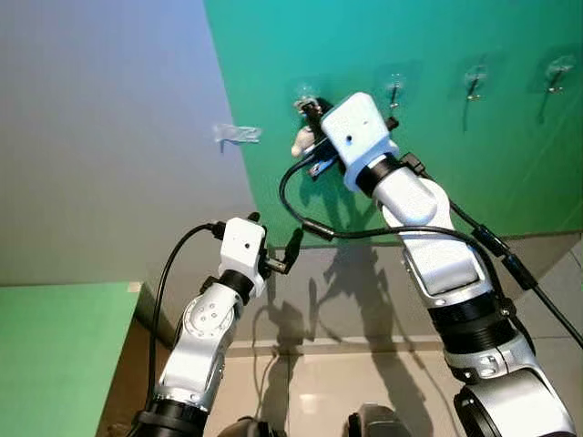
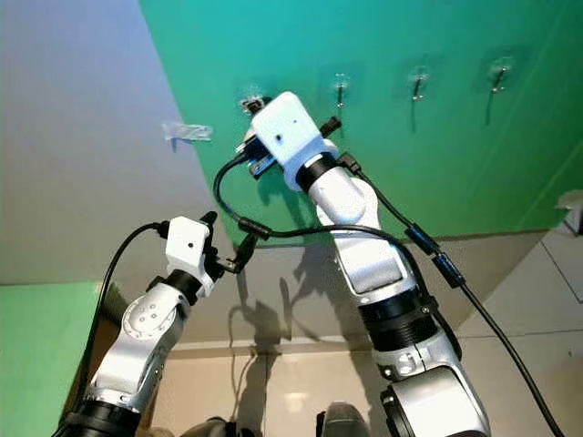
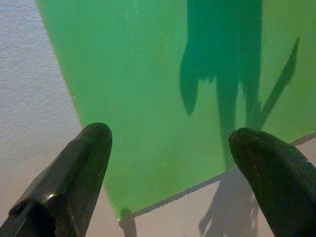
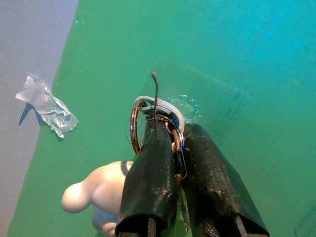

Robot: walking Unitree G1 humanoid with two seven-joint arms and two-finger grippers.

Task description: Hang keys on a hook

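Keys (image 4: 178, 148) on a metal key ring (image 4: 134, 129) are being gripped between the two black fingers of the right tool (image 4: 174, 143), which is closed on the bunch right at the leftmost wall hook (image 4: 155, 94). No brand, label or writing is legible on any item. In the right wrist view the ring is standing roughly upright, its plane close to the green wall panel (image 1: 437, 55), and the thin wire tip of the hook is rising just above the ring's top edge; whether the ring is already sitting over the hook cannot be told. A pale rounded figurine charm (image 4: 98, 190) is hanging from the bunch beside the fingers, its long axis lying across the line of the fingers.

From the head camera, the right arm is reaching up and forward to the hook, which is the first in a row of clear adhesive hooks (image 1: 393, 89) running across the green panel; the others are carrying nothing. A scrap of crumpled clear tape (image 1: 237, 134) is sticking across the panel's left edge, partly on the grey wall (image 1: 100, 127) and partly on the green panel.

The left tool (image 1: 293, 244) is hanging lower, well apart from the hooks, with its fingers spread open and gripping nothing, pointing toward the lower edge of the green panel.
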